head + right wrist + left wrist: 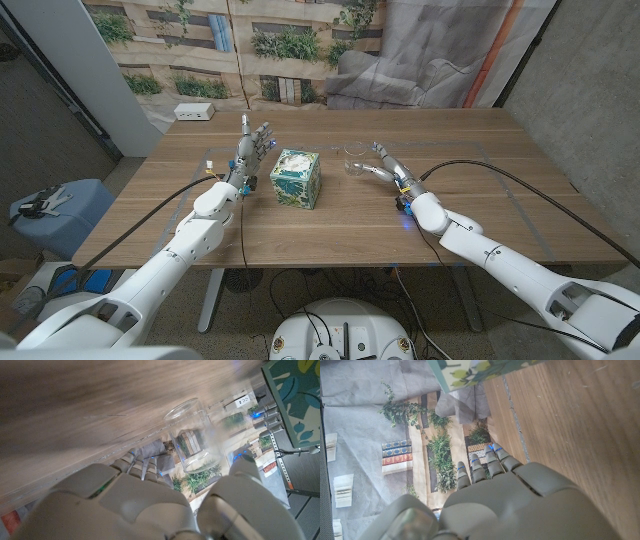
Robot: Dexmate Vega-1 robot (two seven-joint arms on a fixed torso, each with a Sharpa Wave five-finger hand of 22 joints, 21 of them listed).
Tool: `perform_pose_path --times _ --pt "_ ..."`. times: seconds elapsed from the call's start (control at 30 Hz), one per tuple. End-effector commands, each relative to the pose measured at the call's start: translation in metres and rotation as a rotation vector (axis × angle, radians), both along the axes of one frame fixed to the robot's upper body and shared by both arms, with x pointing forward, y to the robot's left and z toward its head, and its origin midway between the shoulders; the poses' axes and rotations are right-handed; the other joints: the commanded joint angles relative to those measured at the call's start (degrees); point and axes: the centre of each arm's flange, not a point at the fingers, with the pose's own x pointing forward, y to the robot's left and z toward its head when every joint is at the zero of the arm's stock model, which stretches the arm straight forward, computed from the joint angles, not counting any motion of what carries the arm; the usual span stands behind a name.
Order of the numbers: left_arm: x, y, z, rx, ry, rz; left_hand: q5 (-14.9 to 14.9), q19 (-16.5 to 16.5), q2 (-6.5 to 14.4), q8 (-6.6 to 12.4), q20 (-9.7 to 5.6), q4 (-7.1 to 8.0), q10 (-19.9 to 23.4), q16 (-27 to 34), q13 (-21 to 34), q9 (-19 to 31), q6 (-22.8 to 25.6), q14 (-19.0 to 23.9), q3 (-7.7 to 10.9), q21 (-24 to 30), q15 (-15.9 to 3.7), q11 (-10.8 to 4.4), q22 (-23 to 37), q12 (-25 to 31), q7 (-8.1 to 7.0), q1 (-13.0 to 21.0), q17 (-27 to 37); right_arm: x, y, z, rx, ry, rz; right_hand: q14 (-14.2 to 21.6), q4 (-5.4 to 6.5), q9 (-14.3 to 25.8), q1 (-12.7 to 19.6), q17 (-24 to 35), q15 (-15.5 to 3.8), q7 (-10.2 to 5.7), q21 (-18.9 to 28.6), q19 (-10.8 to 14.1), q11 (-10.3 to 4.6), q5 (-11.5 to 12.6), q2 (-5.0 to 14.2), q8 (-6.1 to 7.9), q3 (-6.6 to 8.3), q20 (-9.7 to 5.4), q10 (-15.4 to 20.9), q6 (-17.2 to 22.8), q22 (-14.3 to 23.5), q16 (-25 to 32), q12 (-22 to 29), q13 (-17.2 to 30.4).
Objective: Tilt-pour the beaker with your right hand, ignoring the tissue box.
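While the left hand [250, 150] stands open beside the tissue box [296, 178] at mid-bench [330, 230], the right hand [385, 168] reaches open toward the clear beaker [355, 159], which stands upright just beyond, fingers near, not gripping.

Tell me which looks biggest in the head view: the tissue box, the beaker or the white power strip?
Largest to smallest, as they look:
1. tissue box
2. beaker
3. power strip
The strip lies farther from the camera, so it may look smaller than it is; beaker and strip are close, so that order is unsure.
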Motion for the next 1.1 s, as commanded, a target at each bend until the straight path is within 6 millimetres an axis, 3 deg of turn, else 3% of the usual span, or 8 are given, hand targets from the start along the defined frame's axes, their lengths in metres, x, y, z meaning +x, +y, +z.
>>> perform_pose_path --times 0.03,1.1 --pt "0.000 0.000 0.000 0.000 0.000 0.000 0.3 0.4 1.5 0.45 -0.53 0.08 0.6 0.3 0.2 0.2 0.0 0.3 -0.43 0.4 0.04 0.04 0.2 0.3 -0.31 0.1 0.3 0.008 0.015 -0.004 0.018 -0.034 -0.003 0.2 -0.10 0.1 0.0 0.3 -0.15 0.08 0.5 0.5 0.14 0.6 -0.10 0.42 0.43 -0.04 0.5 -2.1 0.3 0.5 0.5 0.4" --pt "0.000 0.000 0.000 0.000 0.000 0.000 0.3 0.4 1.5 0.40 -0.61 0.08 0.6 0.3 0.2 0.2 -0.1 0.3 -0.44 0.4 0.02 0.11 0.2 0.3 -0.32 0.1 0.3 0.023 0.048 0.003 0.053 -0.076 0.024 2.9 -0.54 0.6 4.7 0.4 -1.59 -0.49 0.8 3.6 -1.06 1.1 -0.29 2.03 1.74 -0.80 2.6 -0.4 0.2 1.5 1.5 1.4"
